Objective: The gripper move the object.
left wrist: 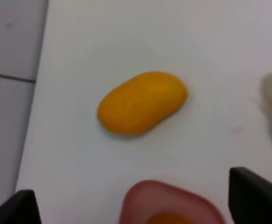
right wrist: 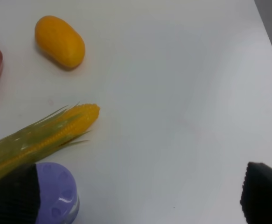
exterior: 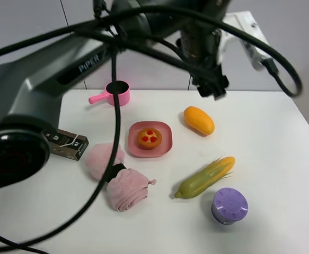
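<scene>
The object is a squat round container with a lavender dotted lid (exterior: 229, 205). It stands on the white table at the front right, next to the corn. In the right wrist view the container (right wrist: 56, 193) is partly hidden behind one black finger (right wrist: 10, 196). My right gripper (right wrist: 136, 196) is open and empty, with its fingers wide apart above the table. My left gripper (left wrist: 136, 203) is open and empty above the mango and plate. In the exterior view a black claw (exterior: 211, 84) on the left arm hangs high near the table's far edge.
A yellow mango (exterior: 199, 120) lies right of a pink plate (exterior: 165, 145) that holds a tart. A corn cob (exterior: 204, 177) lies by the container. A pink saucepan (exterior: 117, 94), a dark box (exterior: 67, 143) and pink cloths (exterior: 125, 190) sit on the left. Black cables cross the view.
</scene>
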Robot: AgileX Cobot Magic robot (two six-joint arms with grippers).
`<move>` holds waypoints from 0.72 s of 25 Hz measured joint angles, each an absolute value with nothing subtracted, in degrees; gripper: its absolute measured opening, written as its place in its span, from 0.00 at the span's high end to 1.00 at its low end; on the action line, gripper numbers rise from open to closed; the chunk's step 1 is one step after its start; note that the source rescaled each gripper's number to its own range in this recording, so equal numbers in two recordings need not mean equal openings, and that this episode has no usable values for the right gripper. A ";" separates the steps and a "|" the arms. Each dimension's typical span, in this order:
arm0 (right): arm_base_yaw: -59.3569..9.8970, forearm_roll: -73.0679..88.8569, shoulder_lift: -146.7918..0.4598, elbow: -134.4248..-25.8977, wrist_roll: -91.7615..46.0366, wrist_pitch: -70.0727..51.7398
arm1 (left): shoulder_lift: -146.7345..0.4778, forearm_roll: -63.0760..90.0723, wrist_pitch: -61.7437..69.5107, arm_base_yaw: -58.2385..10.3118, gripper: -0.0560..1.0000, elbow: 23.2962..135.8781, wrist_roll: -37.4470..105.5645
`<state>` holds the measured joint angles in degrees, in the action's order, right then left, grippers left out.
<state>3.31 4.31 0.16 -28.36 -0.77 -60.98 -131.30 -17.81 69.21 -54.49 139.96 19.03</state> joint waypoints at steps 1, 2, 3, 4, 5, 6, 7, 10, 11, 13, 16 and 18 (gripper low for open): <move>3.31 4.31 0.16 -28.36 -0.77 -60.98 | -130.98 -17.86 69.21 -52.34 0.57 139.96 19.03; 3.31 4.31 0.16 -28.36 -0.77 -60.98 | -130.59 -17.88 69.26 -50.21 0.57 139.96 19.03; 3.31 4.31 0.16 -28.36 -0.77 -60.98 | -130.11 -17.88 69.26 -48.17 0.57 139.96 19.03; 3.31 4.31 0.16 -28.36 -0.77 -60.98 | -129.60 -17.88 69.26 -46.51 0.57 139.96 19.03; 3.31 4.31 0.16 -28.36 -0.77 -60.98 | -129.07 -17.59 69.26 -44.47 0.57 139.96 19.03; 3.31 4.31 0.16 -28.36 -0.77 -60.98 | -128.62 -17.08 69.26 -42.44 0.57 140.02 19.03; 3.31 4.31 0.16 -28.36 -0.77 -60.98 | -128.11 -16.51 69.26 -40.68 0.57 140.02 19.03; 3.31 4.31 0.16 -28.36 -0.77 -60.98 | -126.29 -13.42 69.28 -32.18 0.57 140.02 19.22; 3.31 4.31 0.16 -28.36 -0.77 -60.98 | -125.82 -12.53 69.34 -30.25 0.57 140.02 19.29; 3.31 4.31 0.16 -28.36 -0.77 -60.98 | -124.55 -10.02 69.33 -25.83 0.57 140.02 20.12; 3.31 4.31 0.16 -28.36 -0.77 -60.98 | -121.74 -6.45 69.33 -19.90 0.57 140.02 20.91; 3.31 4.31 0.16 -28.36 -0.77 -60.98 | -119.21 -4.53 69.33 -16.71 0.57 140.02 20.96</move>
